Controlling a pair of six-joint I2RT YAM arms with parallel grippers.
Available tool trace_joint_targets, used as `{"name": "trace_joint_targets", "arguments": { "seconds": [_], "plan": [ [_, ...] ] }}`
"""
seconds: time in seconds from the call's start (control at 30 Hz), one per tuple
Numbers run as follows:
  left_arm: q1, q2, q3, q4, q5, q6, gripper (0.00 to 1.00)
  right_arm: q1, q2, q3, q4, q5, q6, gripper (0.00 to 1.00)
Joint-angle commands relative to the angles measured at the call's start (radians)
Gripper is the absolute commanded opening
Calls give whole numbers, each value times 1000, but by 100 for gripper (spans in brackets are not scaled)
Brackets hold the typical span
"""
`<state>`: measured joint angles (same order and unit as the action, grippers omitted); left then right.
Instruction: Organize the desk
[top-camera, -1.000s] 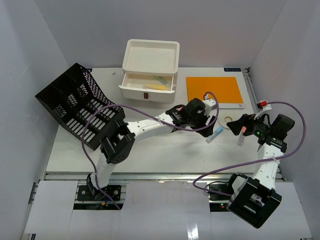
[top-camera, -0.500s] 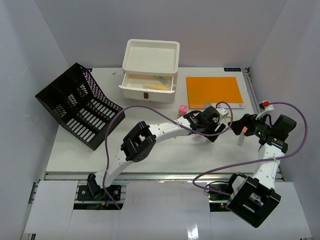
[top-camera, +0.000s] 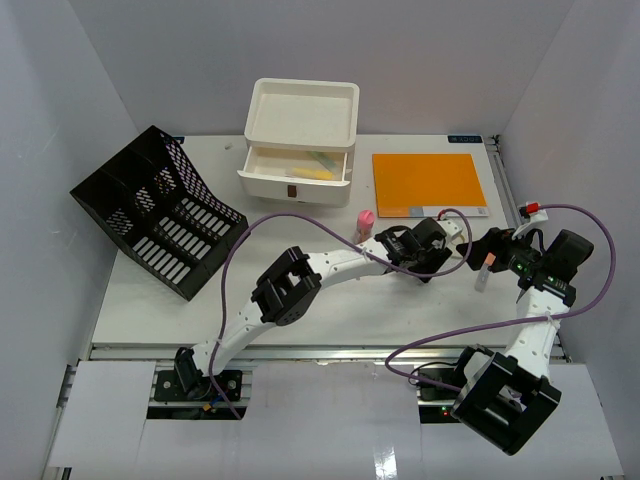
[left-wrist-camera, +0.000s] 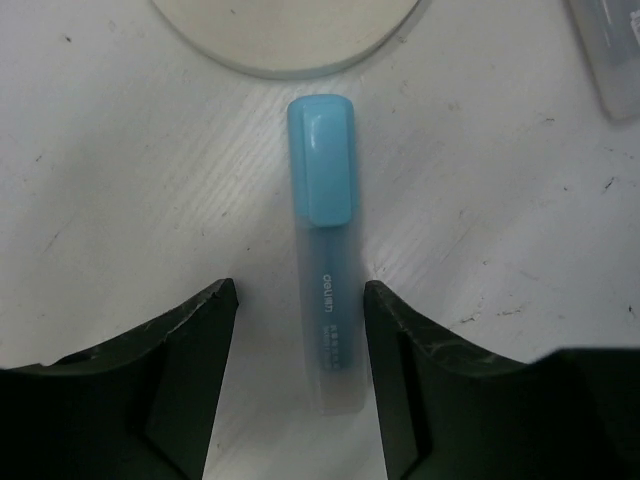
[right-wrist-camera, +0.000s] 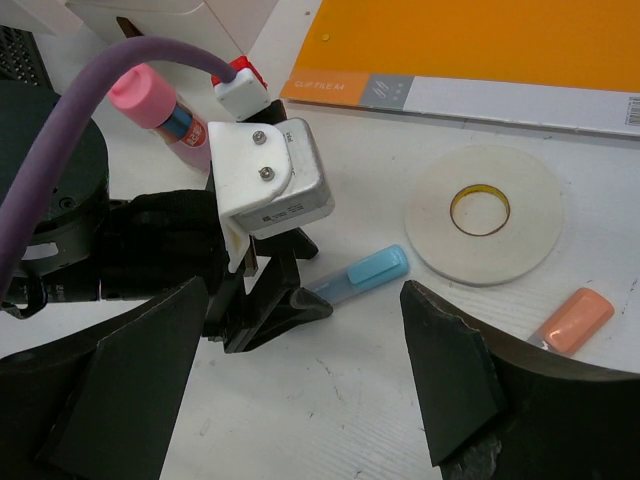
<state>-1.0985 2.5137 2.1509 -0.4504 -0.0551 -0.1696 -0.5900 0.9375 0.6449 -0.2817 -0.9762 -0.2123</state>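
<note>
The flat white counter fills the middle of the overhead view, with white walls around it and a metal rail along its lower edge. Right of centre, the left end effector is lowered over a light blue highlighter with a translucent barrel. Its dark fingers are spread, one on each side of the barrel. The right-hand finger in the wrist view is just beside the pen, and the other stands a little apart.

Just above the pen's cap in that view is the edge of a white roll of tape, which lies flat on the counter. The right end effector hangs above this spot with its jaws wide apart and nothing between them. A small orange-capped item lies at the lower right of its view. An orange clip-file folder lies along the top, and a pink-capped glue stick stands at the upper left.

In the overhead view, a white plastic drawer box sits at top centre with one drawer pulled out. A black mesh file rack rests at the left.
</note>
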Motion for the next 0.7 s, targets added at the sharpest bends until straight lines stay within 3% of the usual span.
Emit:
{"name": "trace_joint_targets", "arguments": {
  "seconds": [0.0, 0.4, 0.5, 0.67],
  "plan": [
    [-20, 10, 41, -12, -53, 21, 60, -11, -11, 10, 29, -31, 8, 84],
    [-37, -43, -78, -15, -97, 36, 19, -11, 0, 3, 31, -24, -7, 84],
    [-37, -123, -181, 22, -96, 21, 12, -11, -2, 2, 33, -34, -17, 84],
    [-37, -364, -429, 155, -57, -28, 7, -13, -3, -4, 34, -46, -22, 84]
  ]
}}
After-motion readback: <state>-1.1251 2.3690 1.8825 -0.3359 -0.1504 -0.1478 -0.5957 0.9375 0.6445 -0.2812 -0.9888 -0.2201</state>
